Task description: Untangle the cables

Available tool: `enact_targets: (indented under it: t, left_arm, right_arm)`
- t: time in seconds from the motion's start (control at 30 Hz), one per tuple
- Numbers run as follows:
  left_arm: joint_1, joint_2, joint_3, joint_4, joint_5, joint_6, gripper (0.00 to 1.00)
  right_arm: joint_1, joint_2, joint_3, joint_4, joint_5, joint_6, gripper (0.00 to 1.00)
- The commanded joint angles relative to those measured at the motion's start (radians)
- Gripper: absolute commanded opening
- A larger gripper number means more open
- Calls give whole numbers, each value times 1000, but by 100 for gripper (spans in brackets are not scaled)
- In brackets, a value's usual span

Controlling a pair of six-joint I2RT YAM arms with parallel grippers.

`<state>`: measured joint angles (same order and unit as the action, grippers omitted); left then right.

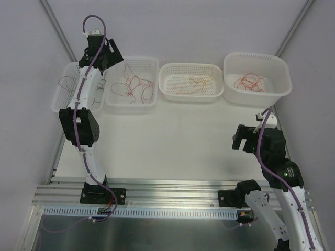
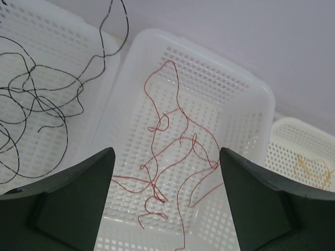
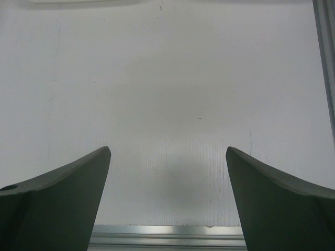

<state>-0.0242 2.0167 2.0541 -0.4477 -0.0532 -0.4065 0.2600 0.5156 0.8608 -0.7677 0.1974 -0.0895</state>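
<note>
Your left arm is hiding much of the far-left basket [image 1: 58, 102] from above. The dark grey cable [image 2: 78, 83] in it is running off-frame left of your left gripper [image 2: 166, 157]. Those fingers are hanging wide open, gripping nothing, over the dark red cable [image 2: 179, 104], which is sprawling in a perforated white plastic basket [image 2: 251, 91]. Right of them, the orange-yellow cable [image 2: 314, 168] is cut off, possibly knotted. Your right gripper [image 3: 167, 154] is gaping empty above the matte white table [image 3: 167, 78], with the bright red cable [image 1: 249, 82] lying well ahead.
</note>
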Motion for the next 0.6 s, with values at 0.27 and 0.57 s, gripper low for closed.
enact_targets:
  t: [0.27, 0.57]
  left_arm:
    - [18, 215, 107, 331, -221, -74, 78]
    - [39, 358, 121, 563, -306, -81, 70]
  right_arm:
    - [5, 32, -13, 21, 11, -18, 97]
    - [5, 66, -19, 11, -6, -10, 97]
